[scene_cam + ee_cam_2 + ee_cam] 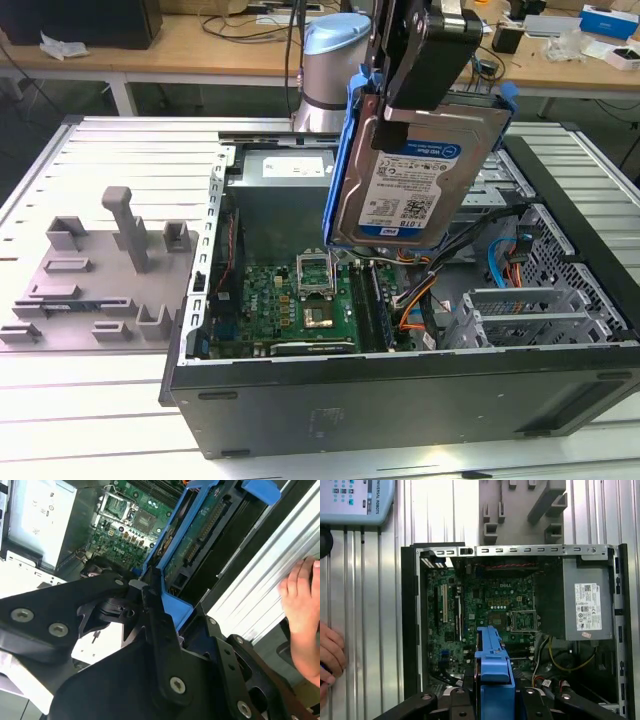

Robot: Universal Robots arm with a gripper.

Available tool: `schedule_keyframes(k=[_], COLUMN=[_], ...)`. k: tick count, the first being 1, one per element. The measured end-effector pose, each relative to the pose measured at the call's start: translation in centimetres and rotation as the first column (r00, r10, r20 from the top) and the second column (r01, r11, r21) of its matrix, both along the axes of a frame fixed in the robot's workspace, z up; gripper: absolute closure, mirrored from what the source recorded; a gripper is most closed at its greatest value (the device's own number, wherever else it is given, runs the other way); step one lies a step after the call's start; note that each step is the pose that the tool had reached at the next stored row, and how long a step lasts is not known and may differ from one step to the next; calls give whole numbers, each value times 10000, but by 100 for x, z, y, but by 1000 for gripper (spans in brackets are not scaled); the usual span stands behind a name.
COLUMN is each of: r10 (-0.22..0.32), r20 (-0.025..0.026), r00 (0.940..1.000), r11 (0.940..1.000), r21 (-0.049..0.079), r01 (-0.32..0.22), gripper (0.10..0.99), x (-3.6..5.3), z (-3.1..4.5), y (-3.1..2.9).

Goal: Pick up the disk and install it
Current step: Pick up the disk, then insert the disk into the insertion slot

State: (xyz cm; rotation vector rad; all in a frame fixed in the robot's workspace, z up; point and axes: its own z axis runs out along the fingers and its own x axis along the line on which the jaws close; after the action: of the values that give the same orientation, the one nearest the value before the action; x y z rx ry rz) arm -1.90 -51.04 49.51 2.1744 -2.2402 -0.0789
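Black tool (404,96) pinches the disk (415,190) by its blue bracket above the open computer case (400,400).

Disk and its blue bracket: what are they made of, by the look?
The disk: casing looks like silver metal, judging by its dull grey sheen, with a white-and-blue label that seems to be printed paper or film. Its bracket: likely moulded plastic, uniformly bright blue and matte.

Bright, even light falls from overhead. The ribbed metal counter (445,515) glares almost white in both wrist views. Inside the open computer case (400,400) soft shadow lies over the circuit board (290,300), and the label of the disk (408,188) catches a faint sheen.
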Motion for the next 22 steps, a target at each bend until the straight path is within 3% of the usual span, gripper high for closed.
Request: schedule_keyframes(k=[22], r10=[1], r20=[0], r00=[10000], r11=[10000], r21=[-1], r01=[-1], gripper=[718], x=[-16], z=[0], y=[0])
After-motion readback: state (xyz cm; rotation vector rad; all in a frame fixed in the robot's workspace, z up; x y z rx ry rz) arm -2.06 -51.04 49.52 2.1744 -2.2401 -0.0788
